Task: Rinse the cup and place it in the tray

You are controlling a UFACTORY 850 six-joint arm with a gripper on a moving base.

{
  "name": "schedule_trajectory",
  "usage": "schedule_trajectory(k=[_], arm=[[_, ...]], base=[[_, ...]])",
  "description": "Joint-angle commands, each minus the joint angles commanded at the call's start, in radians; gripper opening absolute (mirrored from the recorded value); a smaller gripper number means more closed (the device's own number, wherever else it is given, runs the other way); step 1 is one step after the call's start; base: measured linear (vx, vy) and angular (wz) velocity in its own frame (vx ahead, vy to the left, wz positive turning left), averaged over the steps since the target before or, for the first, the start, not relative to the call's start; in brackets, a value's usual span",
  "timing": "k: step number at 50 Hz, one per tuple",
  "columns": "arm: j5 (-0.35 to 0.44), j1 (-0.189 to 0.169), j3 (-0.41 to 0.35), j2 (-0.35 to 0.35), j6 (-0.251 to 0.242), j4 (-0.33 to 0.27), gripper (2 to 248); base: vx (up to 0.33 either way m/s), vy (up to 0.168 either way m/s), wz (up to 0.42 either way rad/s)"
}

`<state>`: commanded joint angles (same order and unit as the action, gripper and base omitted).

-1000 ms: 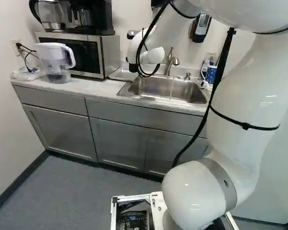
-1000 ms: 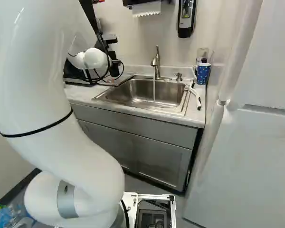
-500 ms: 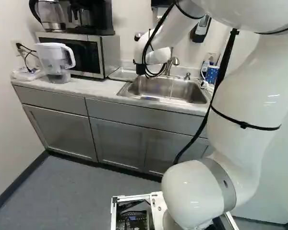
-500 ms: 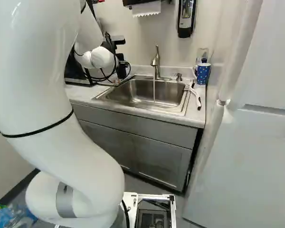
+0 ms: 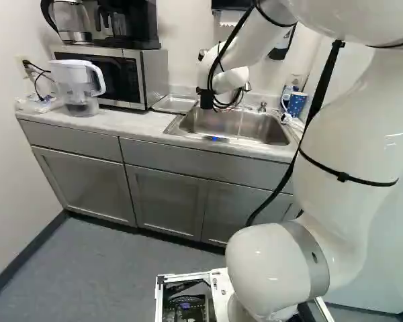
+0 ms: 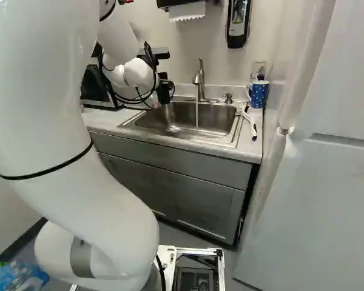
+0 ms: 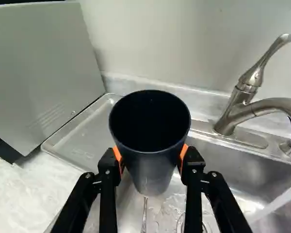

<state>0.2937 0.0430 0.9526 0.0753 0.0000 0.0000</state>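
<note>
My gripper shows only as a black part at the wrist over the sink's left end in the right base view. In the wrist view the gripper is shut on the dark blue cup, an orange pad on either side. The cup's mouth faces the camera and its inside looks dark. It hangs over the sink, apart from the running water. Beside the sink on the counter lies the shallow metal tray, with no cup on it. A thin bright streak shows below the cup; I cannot tell what it is.
The faucet rises behind the sink, its spout reaching over the basin. Beyond the tray stands the microwave, with a water pitcher beside it. A blue dotted mug and a white-handled brush are right of the sink.
The wrist has moved rightward in both base views, from near the tray to over the sink's left part, carrying the cup. The base has not moved.
</note>
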Motion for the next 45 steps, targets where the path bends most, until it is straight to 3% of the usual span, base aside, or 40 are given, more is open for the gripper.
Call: schedule_trajectory(k=[45], arm=[[-0.15, -0.132, -0.127, -0.126, 0.0, 0.0, 124]], base=[[0.0, 0.0, 0.0]])
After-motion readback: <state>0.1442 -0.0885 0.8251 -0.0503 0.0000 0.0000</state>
